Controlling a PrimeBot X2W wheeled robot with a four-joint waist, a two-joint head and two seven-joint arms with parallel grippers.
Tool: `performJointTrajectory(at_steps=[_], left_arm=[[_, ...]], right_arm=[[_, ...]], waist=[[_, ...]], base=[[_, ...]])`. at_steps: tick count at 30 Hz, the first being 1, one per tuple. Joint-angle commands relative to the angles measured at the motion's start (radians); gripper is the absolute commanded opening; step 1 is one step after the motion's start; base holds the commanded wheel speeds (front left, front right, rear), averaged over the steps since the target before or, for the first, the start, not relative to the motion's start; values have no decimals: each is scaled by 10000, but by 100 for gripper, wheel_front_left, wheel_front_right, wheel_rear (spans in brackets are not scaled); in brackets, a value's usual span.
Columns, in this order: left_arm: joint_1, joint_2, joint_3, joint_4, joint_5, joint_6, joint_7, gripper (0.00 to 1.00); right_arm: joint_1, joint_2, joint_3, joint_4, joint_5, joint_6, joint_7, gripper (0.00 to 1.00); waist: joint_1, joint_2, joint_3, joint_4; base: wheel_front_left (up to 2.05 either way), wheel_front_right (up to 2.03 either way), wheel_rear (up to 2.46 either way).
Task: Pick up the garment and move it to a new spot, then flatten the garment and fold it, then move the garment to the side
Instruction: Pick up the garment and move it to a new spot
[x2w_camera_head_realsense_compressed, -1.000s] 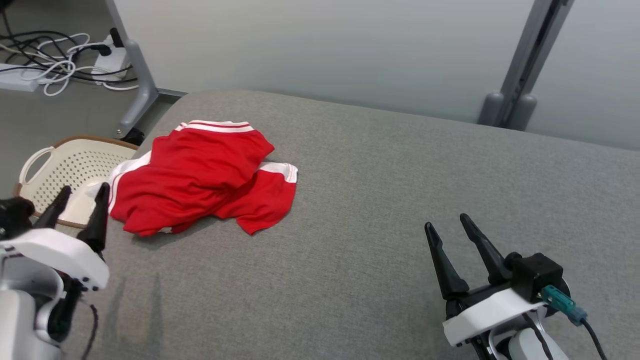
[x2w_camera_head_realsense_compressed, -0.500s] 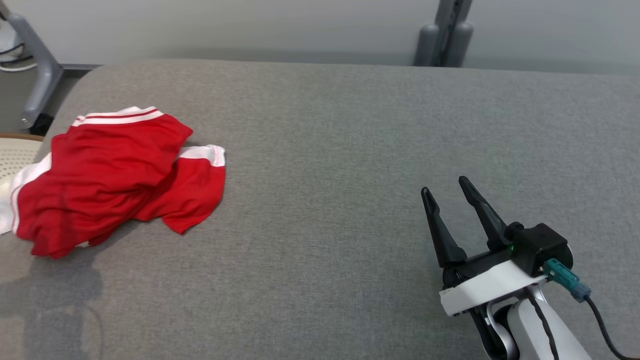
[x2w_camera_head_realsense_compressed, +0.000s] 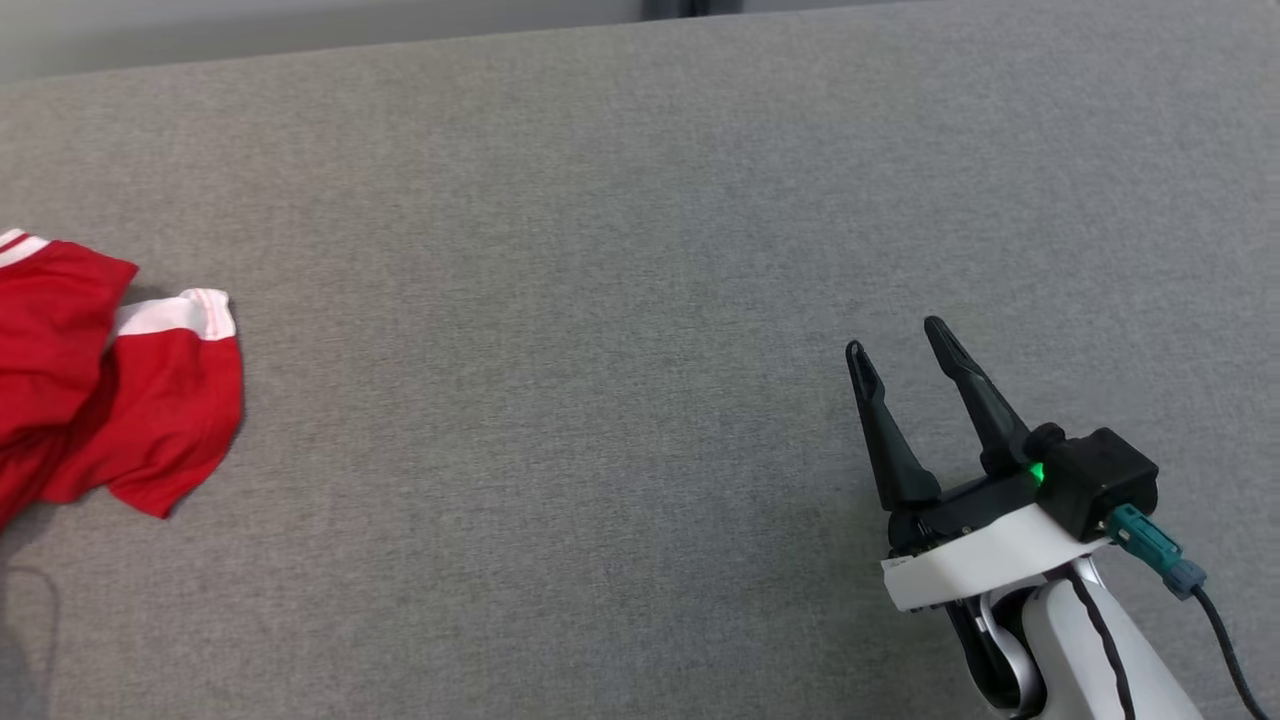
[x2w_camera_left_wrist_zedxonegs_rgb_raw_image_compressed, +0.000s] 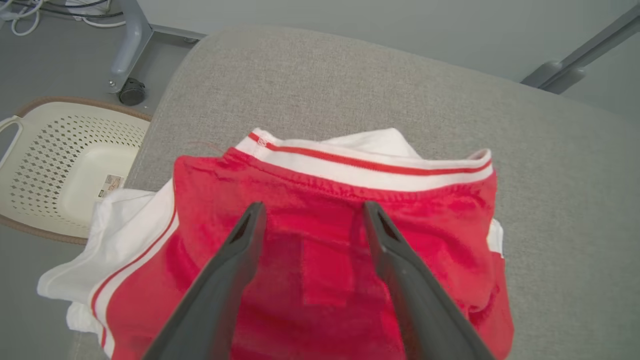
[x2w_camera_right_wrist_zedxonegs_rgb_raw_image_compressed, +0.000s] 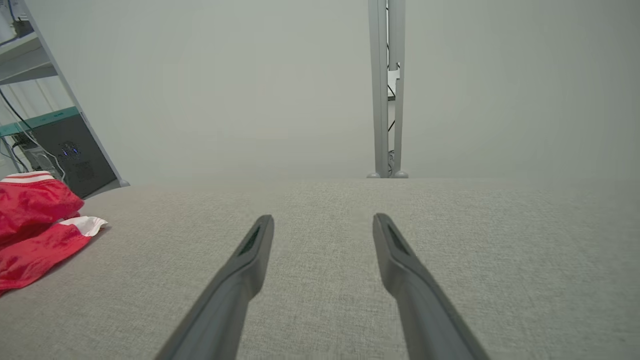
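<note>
Basket sticker illegible; left claw spread over garment.

garment: red, white bands with a thin red stripe | state: crumpled heap, layers flopped over each other, not flat yet | spot: lying on grey pad, left end, white bit at the edge

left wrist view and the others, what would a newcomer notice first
The crumpled red garment with white trim, lying at the left end of the grey padded surface, catches the eye first, with the open left gripper pointing down at it. Next comes the right gripper, open over bare surface well to the garment's right, and the cream perforated basket on the floor beside the surface's corner.
</note>
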Motion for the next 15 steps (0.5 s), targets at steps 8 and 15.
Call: performJointTrajectory(at_steps=[8,15], left_arm=[[194,563,-1032,830,-1201,-13,716,100],[-44,629,-1713,917,-1570,-13,405,0]], right_arm=[[86,-47,-23,-235,-106,19,-55,100],[72,-50,20,-133,-246,19,-55,100]], waist=[[0,0,509,-645],[0,0,391,-512]], base=[[0,0,0],[0,0,0]])
